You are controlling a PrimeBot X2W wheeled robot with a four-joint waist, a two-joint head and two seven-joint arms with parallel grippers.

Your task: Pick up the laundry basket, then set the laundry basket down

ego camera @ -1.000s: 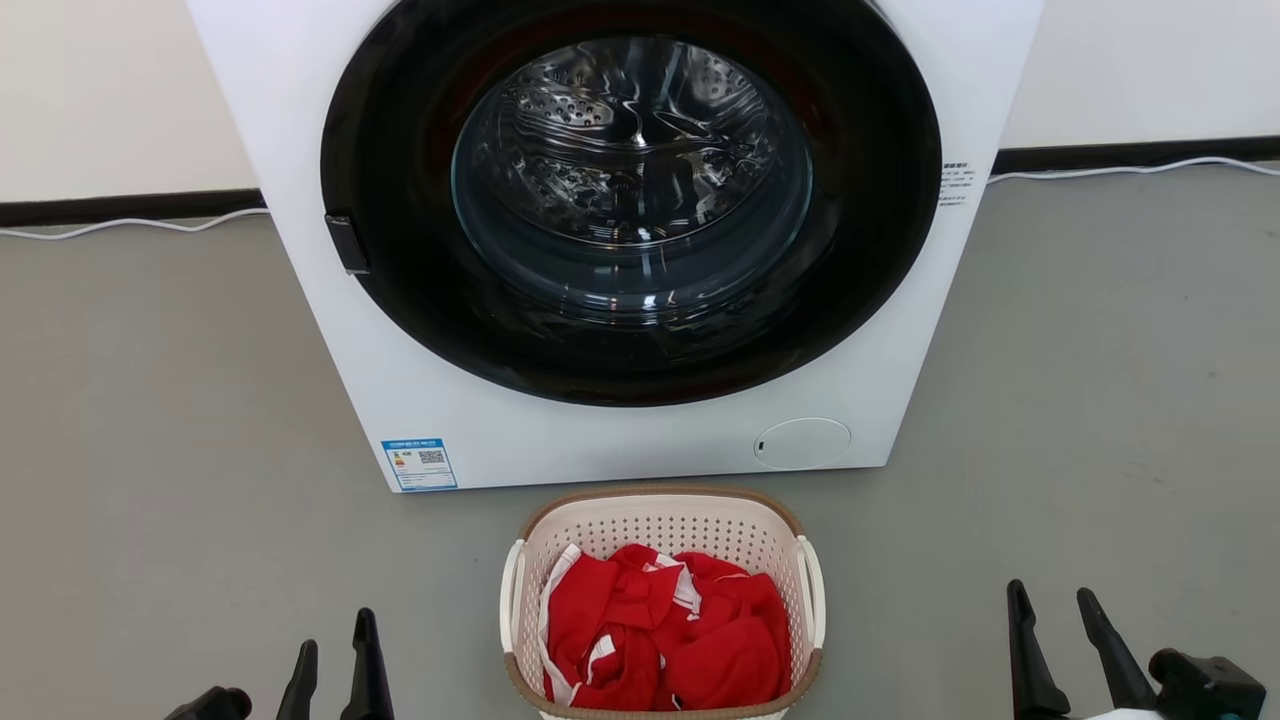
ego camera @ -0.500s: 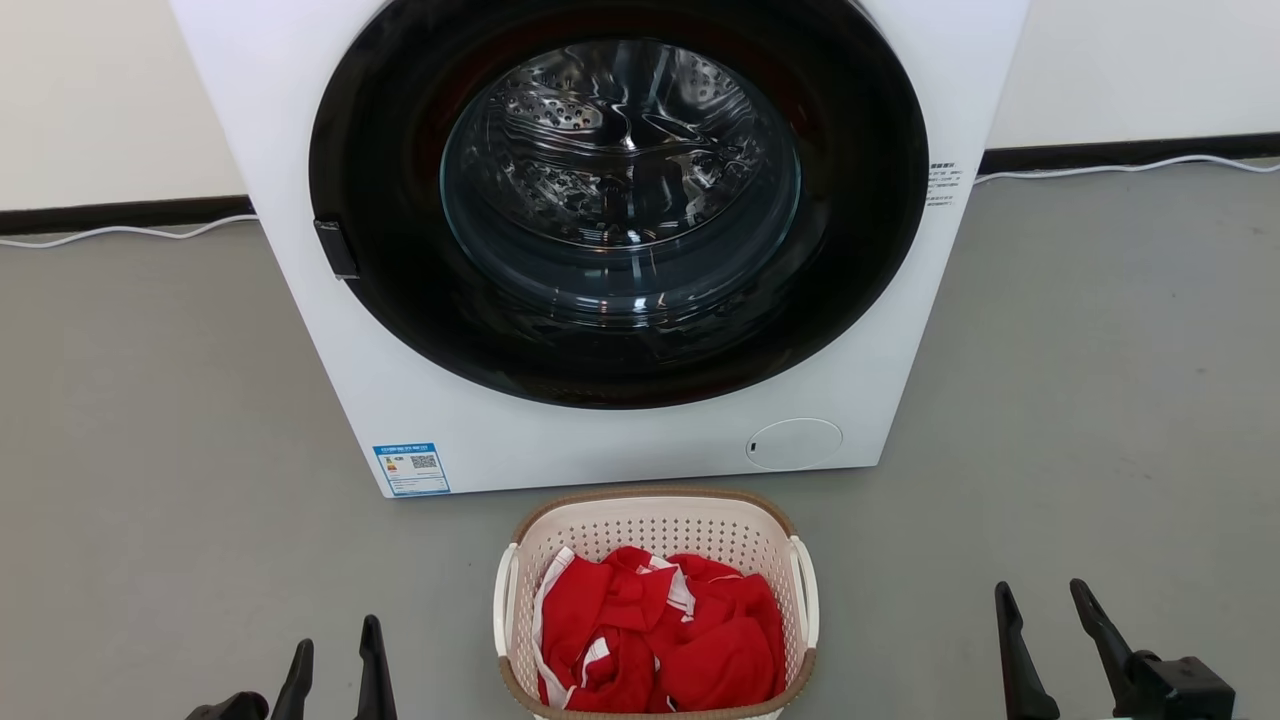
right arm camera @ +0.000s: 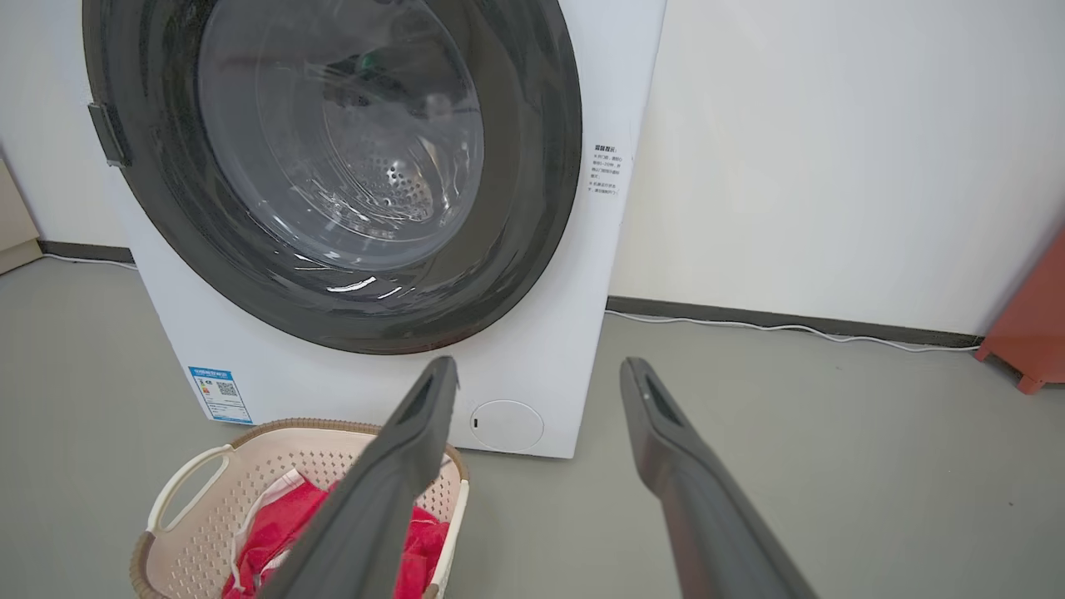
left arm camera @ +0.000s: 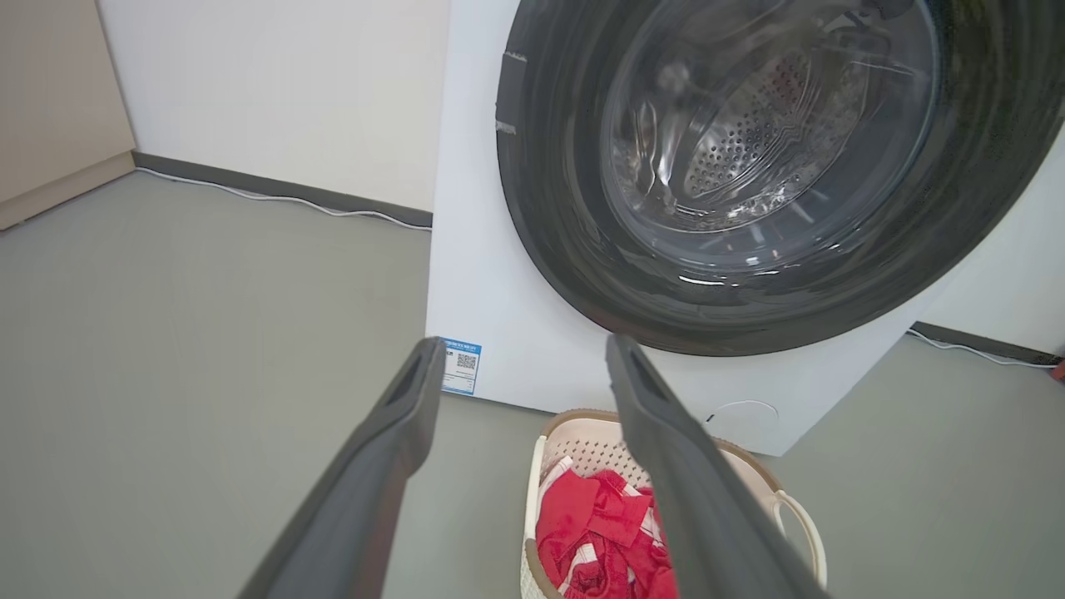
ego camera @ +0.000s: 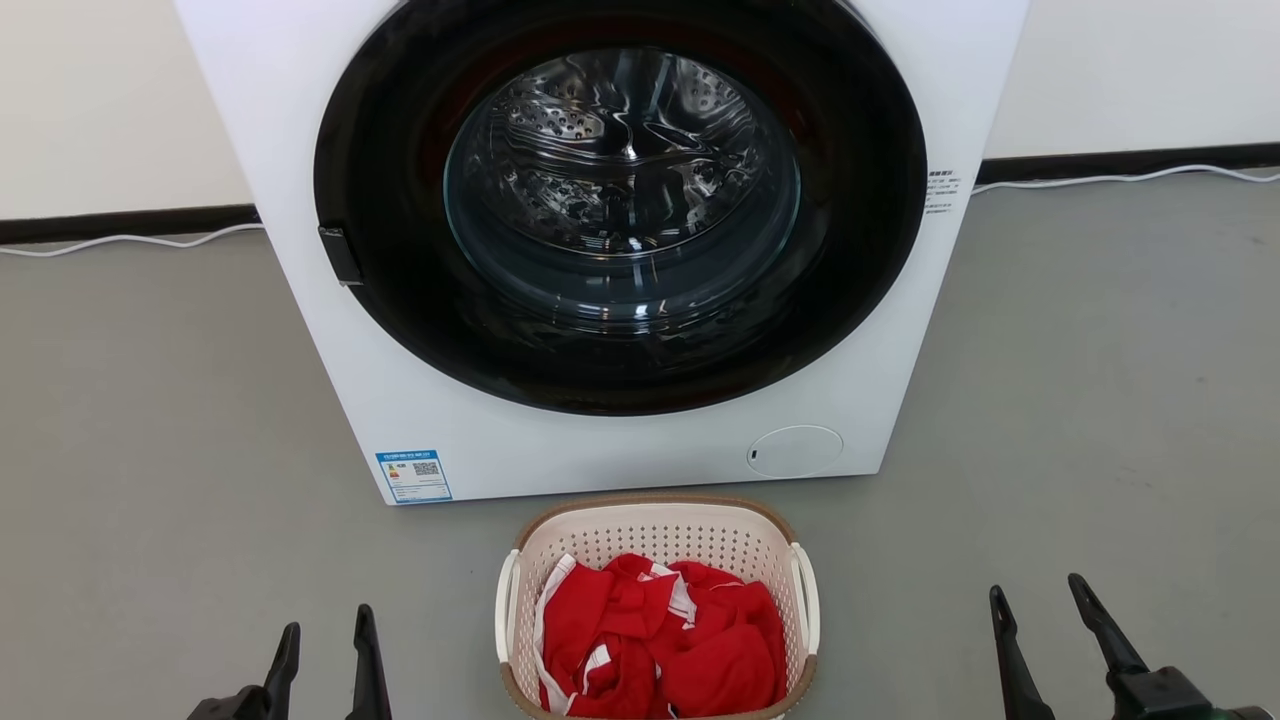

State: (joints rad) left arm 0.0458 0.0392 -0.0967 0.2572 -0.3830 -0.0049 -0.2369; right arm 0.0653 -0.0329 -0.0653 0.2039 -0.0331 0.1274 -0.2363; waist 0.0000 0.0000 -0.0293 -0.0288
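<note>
The laundry basket (ego camera: 660, 530) is cream-white and perforated, with a brown rim and white loop handles. It stands on the grey floor just in front of the washer and holds red and white cloth (ego camera: 660, 650). My left gripper (ego camera: 325, 620) is open at the lower left, well clear of the basket. At the lower right my right gripper (ego camera: 1035, 590) is open too, farther from it. The left wrist view has the basket (left arm camera: 582, 433) below its open gripper (left arm camera: 524, 345). In the right wrist view the basket (right arm camera: 250, 466) lies lower left of the open gripper (right arm camera: 539, 366).
A white front-loading washer (ego camera: 600, 440) with a dark round door stands close behind the basket. White cables (ego camera: 1100, 180) run along the dark skirting at the wall. Grey floor (ego camera: 1100, 400) spreads to both sides. An orange-red object (right arm camera: 1032, 324) stands at the right wall.
The head camera has shifted slightly, so the whole picture moved a little. Both grippers sit at about the same place in view. The basket has stayed in place on the floor.
</note>
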